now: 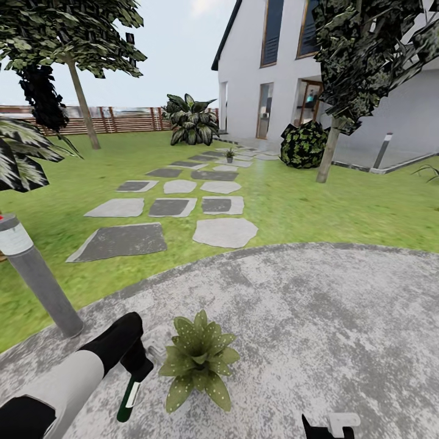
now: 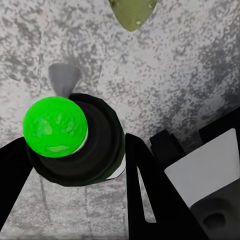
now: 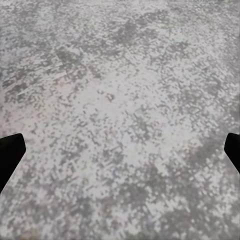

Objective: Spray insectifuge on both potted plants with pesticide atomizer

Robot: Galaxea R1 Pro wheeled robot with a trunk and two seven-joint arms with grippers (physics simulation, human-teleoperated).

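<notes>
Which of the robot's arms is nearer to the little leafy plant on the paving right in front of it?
Left. Its end effector, holding the pesticide atomizer, is right beside the potted plant. The right end effector sits farther off, low on the plant's other side.

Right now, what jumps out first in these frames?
The spotted-leaf potted plant on the grey patio, right in front of the robot. Just beside it, the left gripper holds the pesticide atomizer, its top glowing bright green in the left wrist view. Beyond, stepping stones cross the lawn toward a second small potted plant near the white house.
</notes>
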